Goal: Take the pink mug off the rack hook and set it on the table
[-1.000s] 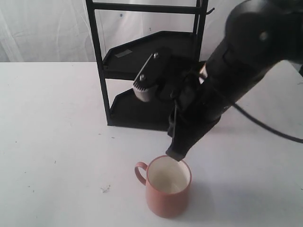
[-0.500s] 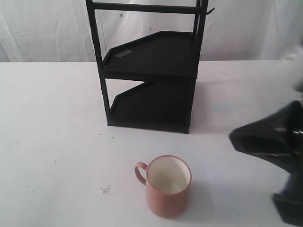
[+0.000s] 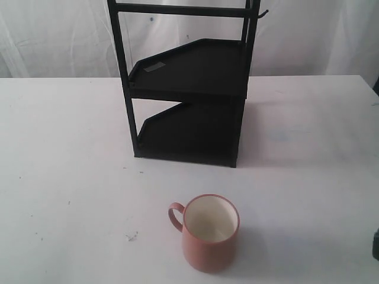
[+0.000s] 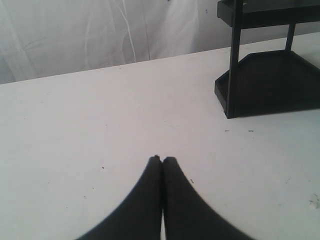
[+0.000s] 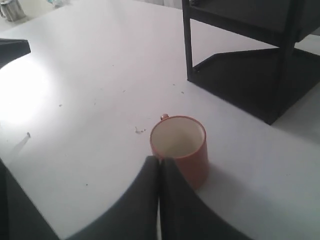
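Right gripper point(image 5: 159, 161): the two dark fingers are pressed tip to tip with no gap and nothing between them. Closed and empty, poised over the table point(image 3: 59, 177).

Left gripper point(image 4: 162, 160): same state, fingers together and holding nothing. It sits over bare white tabletop with a few dark specks.

Pink mug point(image 3: 210, 234): stands upright on the table, mouth up, cream inside showing. The loop handle points toward the left of the exterior view. In the right wrist view the mug lies just beyond the closed fingertips, which overlap its near wall in that picture. Contact cannot be judged from there. The exterior view shows the mug standing alone with no gripper on it. A dark sliver shows at that view's right edge; I cannot tell what part it is.

A small bit of debris point(image 3: 131, 236) lies on the table, left of the mug and near it.

Further back, across a strip of bare table, stands the rack point(image 3: 195, 71). It is a black frame with two angled tray shelves, one above the other, and a small pale label point(image 3: 152, 67) on the upper tray.

Rack hook point(image 3: 263, 12): a thin black peg at the top of the right-hand upright, sticking out to the right. The mug is off it.

Behind everything hangs a white cloth backdrop point(image 3: 53, 35).
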Motion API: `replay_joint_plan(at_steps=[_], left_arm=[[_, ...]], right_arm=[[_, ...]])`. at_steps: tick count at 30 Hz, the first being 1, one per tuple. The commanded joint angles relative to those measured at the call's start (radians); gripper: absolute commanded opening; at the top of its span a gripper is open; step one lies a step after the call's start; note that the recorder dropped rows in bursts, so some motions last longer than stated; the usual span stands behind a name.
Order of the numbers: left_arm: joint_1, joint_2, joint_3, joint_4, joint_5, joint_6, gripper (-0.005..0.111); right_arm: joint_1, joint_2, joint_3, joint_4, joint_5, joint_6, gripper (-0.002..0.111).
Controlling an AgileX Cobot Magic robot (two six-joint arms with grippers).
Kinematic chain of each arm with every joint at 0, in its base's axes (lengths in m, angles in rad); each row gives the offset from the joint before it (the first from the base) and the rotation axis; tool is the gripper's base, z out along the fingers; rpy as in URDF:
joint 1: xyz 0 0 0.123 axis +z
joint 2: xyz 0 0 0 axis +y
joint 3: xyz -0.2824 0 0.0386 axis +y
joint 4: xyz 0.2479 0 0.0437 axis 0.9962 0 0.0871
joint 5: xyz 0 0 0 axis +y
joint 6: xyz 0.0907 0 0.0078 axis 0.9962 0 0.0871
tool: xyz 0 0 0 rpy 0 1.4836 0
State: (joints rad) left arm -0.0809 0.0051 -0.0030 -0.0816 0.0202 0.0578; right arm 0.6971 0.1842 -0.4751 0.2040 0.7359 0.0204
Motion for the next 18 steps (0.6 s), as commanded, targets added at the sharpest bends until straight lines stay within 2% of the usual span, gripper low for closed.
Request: replay_joint_plan(at_steps=[1,11,15,18], left_arm=[[0.002,-0.005,0.003,0.001,0.004,-0.007,0.000],[0.002,-0.005,0.003,0.001,0.004,-0.007,0.000],[0.002,-0.005,0.003,0.001,0.004,-0.007,0.000],[0.002,-0.005,0.003,0.001,0.004,-0.007,0.000]], right_arm=[[0.000,-0.037,0.034,0.014,-0.034,0.110,0.000],[0.000,-0.039,0.035,-0.032,-0.065,0.112,0.000],[0.000,-0.039,0.036,-0.080,-0.133,0.112,0.000],[-0.003,-0.039,0.090,-0.146,-0.258,0.112,0.000]])
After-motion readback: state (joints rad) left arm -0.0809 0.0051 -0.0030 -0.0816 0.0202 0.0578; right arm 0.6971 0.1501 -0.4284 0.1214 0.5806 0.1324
